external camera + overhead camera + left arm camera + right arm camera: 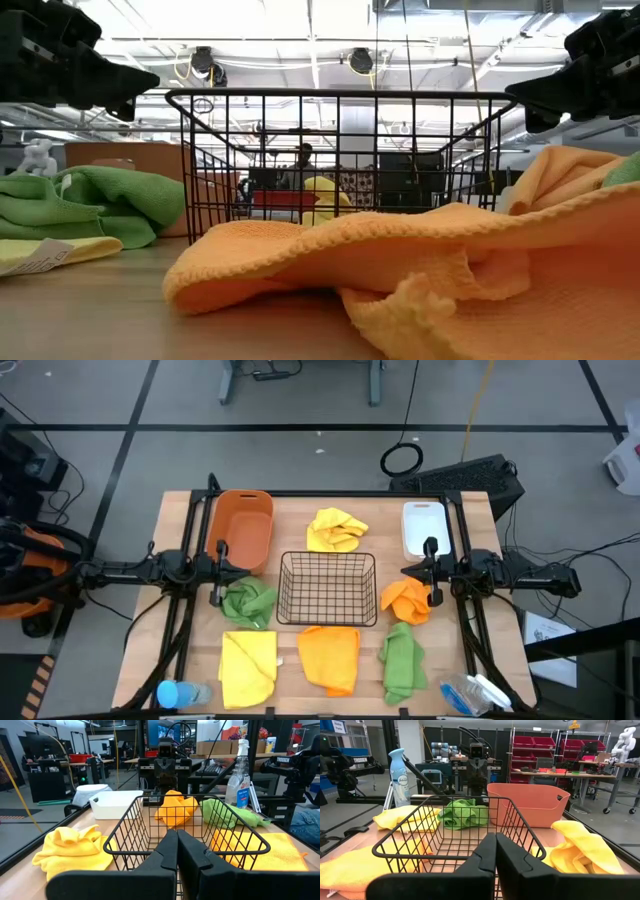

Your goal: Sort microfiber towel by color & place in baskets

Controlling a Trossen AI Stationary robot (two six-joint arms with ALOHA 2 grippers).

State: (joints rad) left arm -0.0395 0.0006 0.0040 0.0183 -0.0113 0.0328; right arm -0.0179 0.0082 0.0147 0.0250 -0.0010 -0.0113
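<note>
Nothing was sorted yet: six microfiber towels lay outside the empty square black wire-mesh basket (327,588) between both clenched, empty grippers.

Right gripper (495,851) with its two dark fingers pressed together, black wire basket (455,832) just in front, green towel (464,813) and orange tub (530,803) behind it, yellow towel (582,847) beside the basket, blue spray bottle (399,777) far back
</note>
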